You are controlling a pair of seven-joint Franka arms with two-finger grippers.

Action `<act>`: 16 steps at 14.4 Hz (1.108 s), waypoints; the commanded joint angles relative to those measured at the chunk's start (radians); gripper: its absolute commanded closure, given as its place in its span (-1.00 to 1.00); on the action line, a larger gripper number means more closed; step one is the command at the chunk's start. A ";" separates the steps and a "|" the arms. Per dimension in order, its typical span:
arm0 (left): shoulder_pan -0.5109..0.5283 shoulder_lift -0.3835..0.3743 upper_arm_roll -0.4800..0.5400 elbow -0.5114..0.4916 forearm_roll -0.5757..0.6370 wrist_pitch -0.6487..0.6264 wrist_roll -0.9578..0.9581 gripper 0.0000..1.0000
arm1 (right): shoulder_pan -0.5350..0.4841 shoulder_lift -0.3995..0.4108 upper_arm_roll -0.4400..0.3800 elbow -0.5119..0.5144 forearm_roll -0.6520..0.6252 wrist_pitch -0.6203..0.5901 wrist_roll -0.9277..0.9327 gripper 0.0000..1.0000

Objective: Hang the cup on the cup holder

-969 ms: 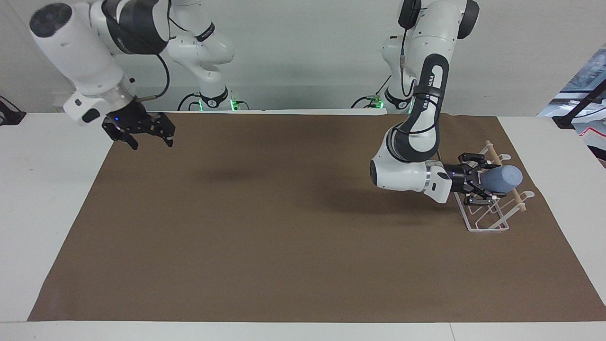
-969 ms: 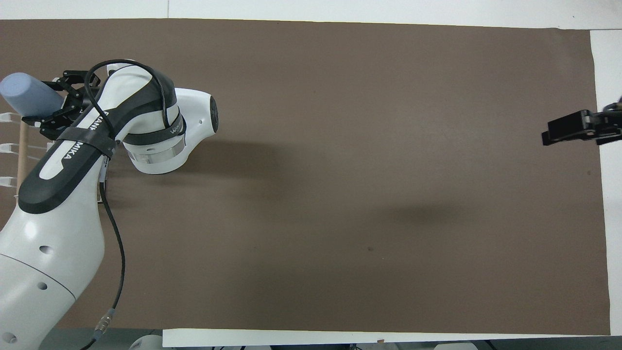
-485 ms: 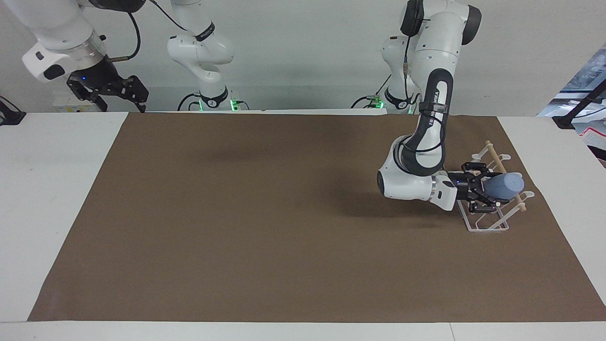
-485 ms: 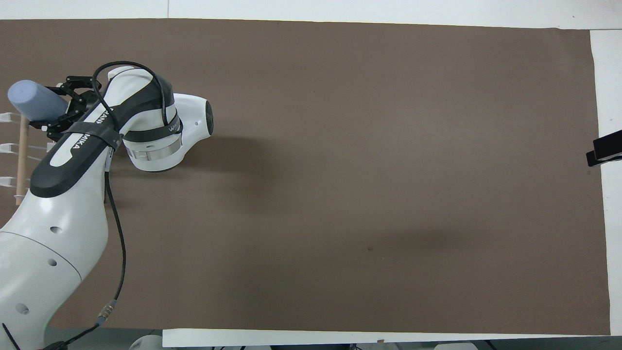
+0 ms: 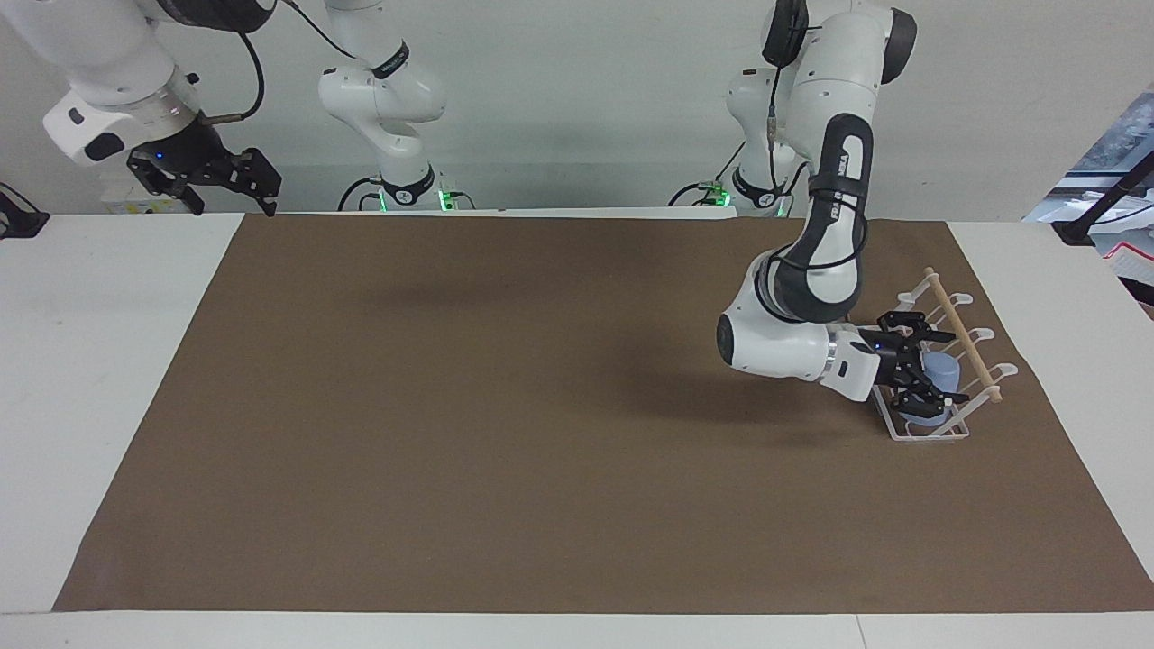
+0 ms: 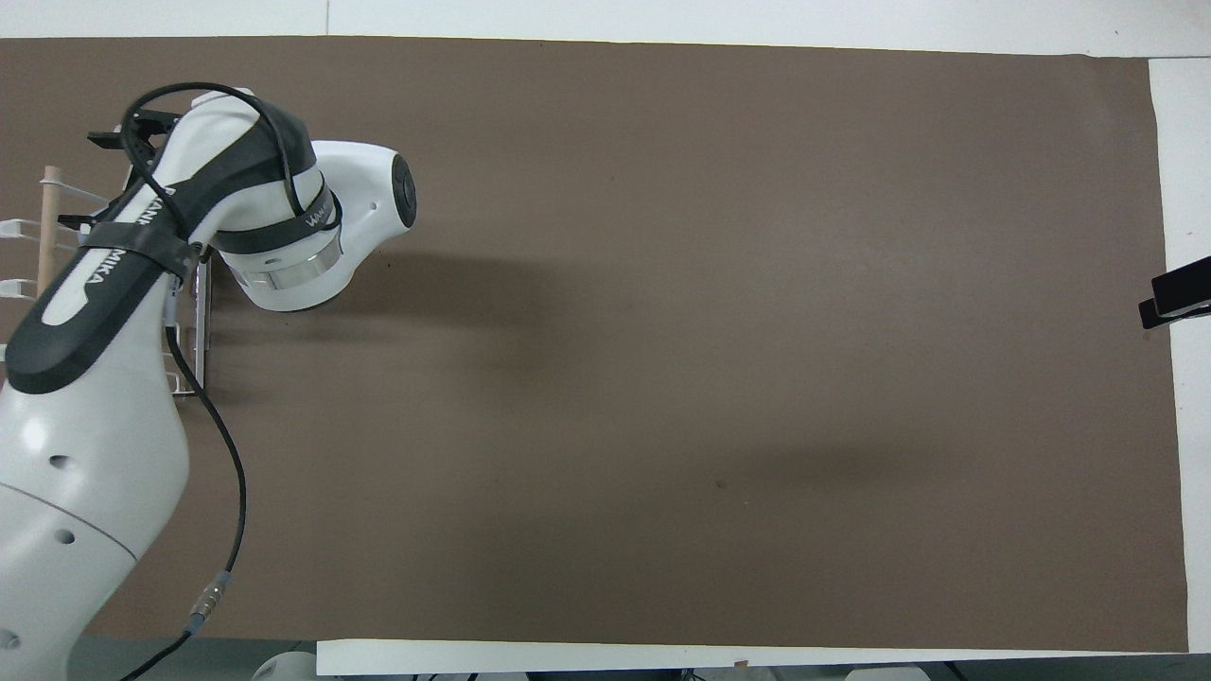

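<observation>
The cup holder (image 5: 948, 424), a white wire rack with a wooden dowel (image 5: 965, 338), stands on the brown mat at the left arm's end of the table. The light-blue cup (image 5: 943, 370) sits low inside the rack among the prongs, below the dowel, base end up. My left gripper (image 5: 921, 365) reaches sideways into the rack with its fingers open around the cup. In the overhead view the left arm hides the cup; the dowel (image 6: 44, 227) and some wire show. My right gripper (image 5: 233, 204) is open and empty, held high over the mat's edge at the right arm's end.
The brown mat (image 5: 505, 406) covers most of the white table (image 5: 99, 361). The right gripper's tip (image 6: 1173, 301) shows at the edge of the overhead view.
My left gripper has opened wider and released the cup into the rack. My right gripper has risen and drawn back toward its end of the table, then held still.
</observation>
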 commanded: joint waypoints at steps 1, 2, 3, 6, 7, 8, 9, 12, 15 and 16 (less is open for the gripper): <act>0.009 -0.130 -0.001 0.028 -0.139 0.007 0.208 -0.99 | 0.004 -0.019 -0.010 -0.006 -0.020 -0.010 -0.025 -0.99; 0.029 -0.167 0.000 0.020 -0.189 0.027 0.295 -0.99 | 0.006 -0.022 -0.010 -0.008 -0.023 -0.011 -0.031 -0.99; 0.055 -0.198 -0.001 0.017 -0.221 0.042 0.407 -1.00 | 0.006 -0.022 -0.010 -0.008 -0.028 -0.011 -0.032 -0.99; 0.150 -0.238 -0.001 0.014 -0.378 0.140 0.645 -0.99 | 0.004 -0.026 -0.008 -0.012 -0.028 -0.013 -0.033 -0.99; 0.181 -0.240 0.000 0.011 -0.460 0.185 0.710 -0.99 | 0.004 -0.026 -0.008 -0.012 -0.028 -0.013 -0.033 -0.99; 0.212 -0.243 0.000 0.004 -0.532 0.202 0.765 -0.99 | 0.004 -0.026 -0.008 -0.012 -0.028 -0.013 -0.032 -0.99; 0.235 -0.246 -0.003 -0.006 -0.595 0.210 0.846 -0.99 | 0.004 -0.026 -0.008 -0.012 -0.028 -0.014 -0.033 -0.99; 0.293 -0.281 0.008 -0.007 -0.801 0.233 1.147 -0.99 | 0.006 -0.026 -0.008 -0.012 -0.028 -0.019 -0.033 -0.99; 0.333 -0.354 0.011 -0.010 -1.044 0.223 1.455 -0.99 | 0.007 -0.028 -0.008 -0.016 -0.028 -0.030 -0.032 -0.99; 0.333 -0.379 0.011 -0.013 -1.078 0.202 1.533 -0.99 | 0.007 -0.030 -0.008 -0.016 -0.028 -0.030 -0.032 -0.99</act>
